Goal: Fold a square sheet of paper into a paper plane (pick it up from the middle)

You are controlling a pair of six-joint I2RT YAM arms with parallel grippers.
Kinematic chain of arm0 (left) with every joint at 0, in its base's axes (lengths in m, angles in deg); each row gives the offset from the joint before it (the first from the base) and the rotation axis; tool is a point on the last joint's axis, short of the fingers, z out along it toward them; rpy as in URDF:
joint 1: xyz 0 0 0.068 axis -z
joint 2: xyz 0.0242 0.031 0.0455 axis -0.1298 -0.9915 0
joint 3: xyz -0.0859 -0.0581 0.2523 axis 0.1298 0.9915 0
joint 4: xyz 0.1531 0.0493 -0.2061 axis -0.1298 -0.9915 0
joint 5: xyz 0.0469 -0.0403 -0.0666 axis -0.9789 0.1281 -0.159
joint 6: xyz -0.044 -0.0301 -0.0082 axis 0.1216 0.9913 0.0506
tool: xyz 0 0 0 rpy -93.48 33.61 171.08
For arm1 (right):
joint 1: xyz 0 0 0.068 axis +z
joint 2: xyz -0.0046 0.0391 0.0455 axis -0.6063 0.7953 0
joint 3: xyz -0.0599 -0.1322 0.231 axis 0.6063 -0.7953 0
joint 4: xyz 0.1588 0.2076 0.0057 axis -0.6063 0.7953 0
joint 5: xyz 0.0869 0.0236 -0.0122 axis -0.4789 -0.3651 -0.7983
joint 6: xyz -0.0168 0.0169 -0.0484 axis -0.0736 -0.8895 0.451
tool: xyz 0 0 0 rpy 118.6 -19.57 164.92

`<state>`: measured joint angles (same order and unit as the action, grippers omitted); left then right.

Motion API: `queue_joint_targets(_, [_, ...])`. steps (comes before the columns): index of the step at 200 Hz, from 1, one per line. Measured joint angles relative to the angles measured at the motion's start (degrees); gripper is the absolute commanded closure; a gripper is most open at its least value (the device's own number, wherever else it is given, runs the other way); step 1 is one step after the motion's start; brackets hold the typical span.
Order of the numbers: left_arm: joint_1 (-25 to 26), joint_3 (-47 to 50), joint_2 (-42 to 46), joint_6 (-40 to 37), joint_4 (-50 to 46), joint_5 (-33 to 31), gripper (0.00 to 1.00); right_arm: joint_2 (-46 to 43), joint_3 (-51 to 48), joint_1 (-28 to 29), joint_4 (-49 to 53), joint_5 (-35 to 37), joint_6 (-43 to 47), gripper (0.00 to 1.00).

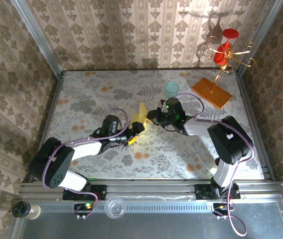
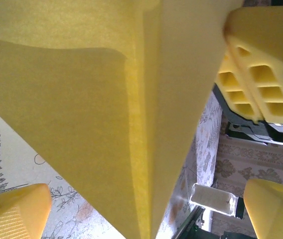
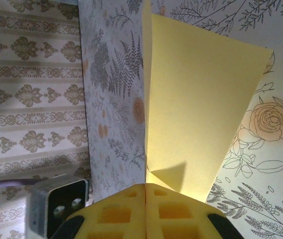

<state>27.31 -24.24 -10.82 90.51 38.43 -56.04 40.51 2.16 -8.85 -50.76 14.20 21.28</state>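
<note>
The square sheet of paper is folded into a narrow, pointed yellow paper plane with a centre crease, held upright off the table at mid-table. My right gripper is shut on one end of it; in the right wrist view its fingertips meet on the paper's folded edge. My left gripper stands wide open around the plane's pointed end. In the left wrist view the plane hangs between the two yellow fingers, touching neither. The right gripper's fingers show at upper right.
A pale teal cup stands just behind the right gripper. An orange slab with a gold stand carrying red glasses sits at the back right. Patterned walls and a metal frame enclose the flowered table.
</note>
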Motion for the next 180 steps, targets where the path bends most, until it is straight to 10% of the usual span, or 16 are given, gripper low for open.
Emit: queue_joint_targets(180, [0.5, 2.71, -13.75, 9.07, 27.82, -0.85, 0.53, 1.84, -2.34, -0.59, -0.66, -1.66, -2.73, 0.9])
